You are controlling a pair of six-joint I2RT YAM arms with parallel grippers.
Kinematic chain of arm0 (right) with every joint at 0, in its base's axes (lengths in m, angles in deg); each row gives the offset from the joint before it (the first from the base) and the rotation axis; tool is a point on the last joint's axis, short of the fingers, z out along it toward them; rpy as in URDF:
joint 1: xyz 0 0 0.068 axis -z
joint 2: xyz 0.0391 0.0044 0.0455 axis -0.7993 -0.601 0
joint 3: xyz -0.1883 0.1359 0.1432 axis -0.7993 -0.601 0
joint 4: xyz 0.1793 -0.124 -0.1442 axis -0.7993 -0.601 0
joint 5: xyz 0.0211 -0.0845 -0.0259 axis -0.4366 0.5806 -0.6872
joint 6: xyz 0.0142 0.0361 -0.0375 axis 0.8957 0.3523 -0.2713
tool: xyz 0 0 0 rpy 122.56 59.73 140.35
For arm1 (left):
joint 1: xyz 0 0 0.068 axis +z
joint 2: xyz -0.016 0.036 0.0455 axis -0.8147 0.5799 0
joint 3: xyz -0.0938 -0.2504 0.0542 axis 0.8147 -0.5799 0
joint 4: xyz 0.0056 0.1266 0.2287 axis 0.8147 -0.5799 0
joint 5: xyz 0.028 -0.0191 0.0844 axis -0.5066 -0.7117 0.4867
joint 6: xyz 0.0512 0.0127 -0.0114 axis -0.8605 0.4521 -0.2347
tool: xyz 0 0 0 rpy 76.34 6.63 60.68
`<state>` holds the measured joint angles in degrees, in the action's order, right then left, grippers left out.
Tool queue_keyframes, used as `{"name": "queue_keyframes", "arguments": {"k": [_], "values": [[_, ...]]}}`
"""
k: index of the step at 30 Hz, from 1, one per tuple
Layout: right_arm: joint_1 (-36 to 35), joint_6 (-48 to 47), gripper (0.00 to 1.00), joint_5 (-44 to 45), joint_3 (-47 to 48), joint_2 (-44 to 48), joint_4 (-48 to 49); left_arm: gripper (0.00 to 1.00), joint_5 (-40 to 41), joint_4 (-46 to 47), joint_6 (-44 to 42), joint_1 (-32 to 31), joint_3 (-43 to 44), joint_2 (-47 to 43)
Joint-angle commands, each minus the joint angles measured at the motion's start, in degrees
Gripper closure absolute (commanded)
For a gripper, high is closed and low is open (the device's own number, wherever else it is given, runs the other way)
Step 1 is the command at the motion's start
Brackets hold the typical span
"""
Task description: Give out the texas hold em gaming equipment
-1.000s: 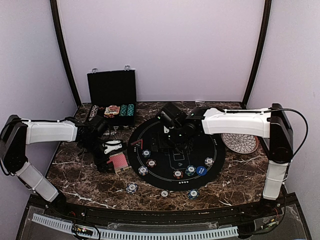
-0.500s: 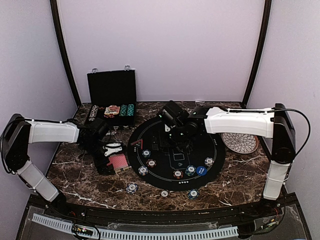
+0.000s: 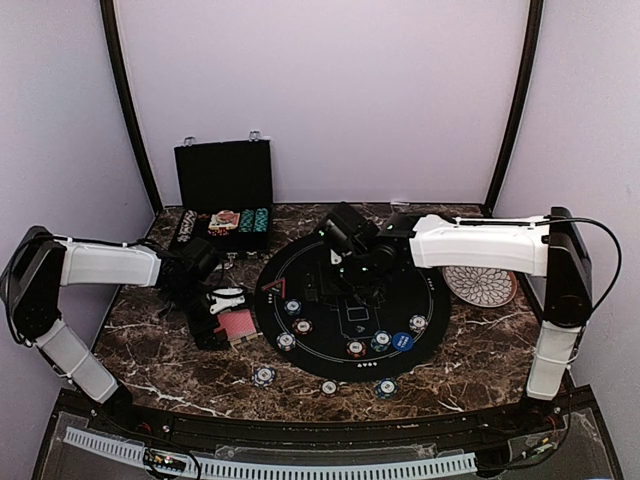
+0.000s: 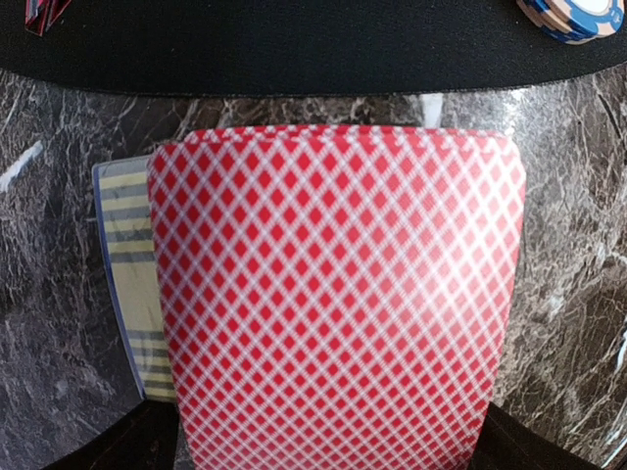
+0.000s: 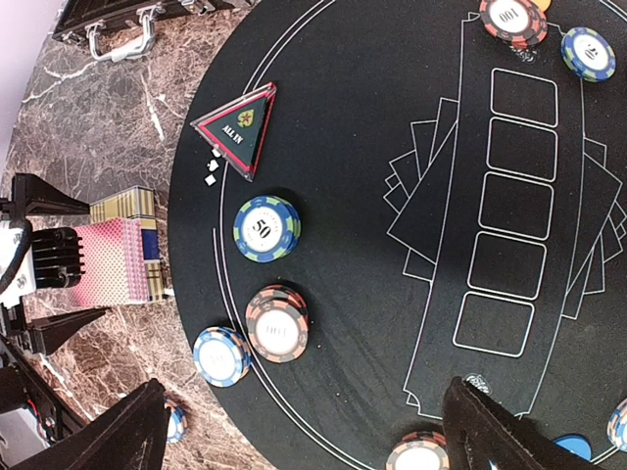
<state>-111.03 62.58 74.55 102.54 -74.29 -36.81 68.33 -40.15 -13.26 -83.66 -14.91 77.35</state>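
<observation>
Left hand (image 5: 88, 262) straddles red-backed cards (image 4: 333, 294) beside black mat (image 4: 294, 44).

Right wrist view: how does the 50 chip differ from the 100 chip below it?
The 50 chip is rimmed blue and green, the 100 chip red and grey. The 50 chip lies nearer the ALL IN marker, the 100 chip nearer the edge of the mat. Both are round with white centres.

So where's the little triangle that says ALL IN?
In the right wrist view, the ALL IN triangle lies near the left edge of the round black mat, just above the blue-and-green 50 chip.
</observation>
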Motion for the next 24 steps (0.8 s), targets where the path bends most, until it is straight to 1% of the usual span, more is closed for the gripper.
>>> {"name": "queue_keyframes", "arguments": {"k": [1, 12, 24], "values": [[-0.3, 0.7, 0.02, 0.9, -1.0, 2.7, 0.6, 0.01, 0.7, 0.3, -0.9, -0.1, -0.3, 0.5], [-0.3, 0.9, 0.02, 1.1, -1.8, 3.7, 0.7, 0.01, 0.6, -0.8, -2.4, 0.0, -0.4, 0.6], [-0.3, 0.6, 0.02, 0.8, -1.9, 3.7, 1.1, 0.02, 0.0, -1.9, -3.1, 1.6, 0.4, 1.3]]}}
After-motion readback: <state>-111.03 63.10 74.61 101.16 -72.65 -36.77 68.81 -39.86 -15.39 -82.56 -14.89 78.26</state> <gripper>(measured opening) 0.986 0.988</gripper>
